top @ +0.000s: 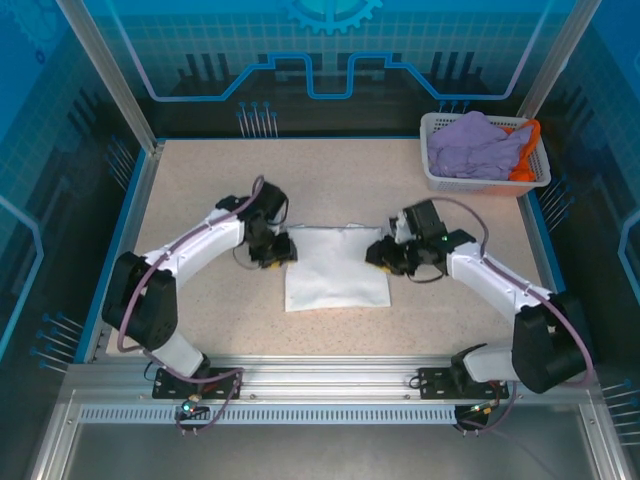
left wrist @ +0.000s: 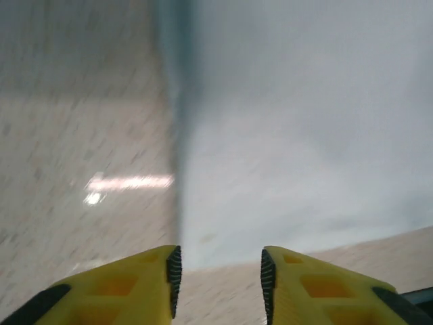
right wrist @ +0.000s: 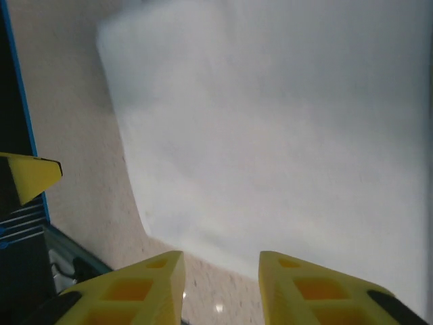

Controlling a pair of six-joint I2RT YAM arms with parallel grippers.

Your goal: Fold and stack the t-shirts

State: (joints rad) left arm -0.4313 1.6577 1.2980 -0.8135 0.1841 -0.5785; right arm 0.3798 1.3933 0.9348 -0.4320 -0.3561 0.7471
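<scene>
A white t-shirt (top: 335,266) lies folded into a flat rectangle at the middle of the table. My left gripper (top: 283,250) sits at its left edge, open, with bare table between the yellow fingers (left wrist: 145,284) and the white t-shirt (left wrist: 304,128) just ahead. Open too, my right gripper (top: 376,254) rests at the shirt's right edge, and its fingers (right wrist: 318,291) hold nothing, the white t-shirt (right wrist: 284,122) lying just beyond them. A lavender t-shirt (top: 478,145) and an orange t-shirt (top: 527,150) lie bunched in the basket.
The white lattice basket (top: 436,168) stands at the table's back right corner. A blue rim (top: 118,240) borders the speckled table (top: 340,185), with a metal rail (top: 330,380) along the near edge.
</scene>
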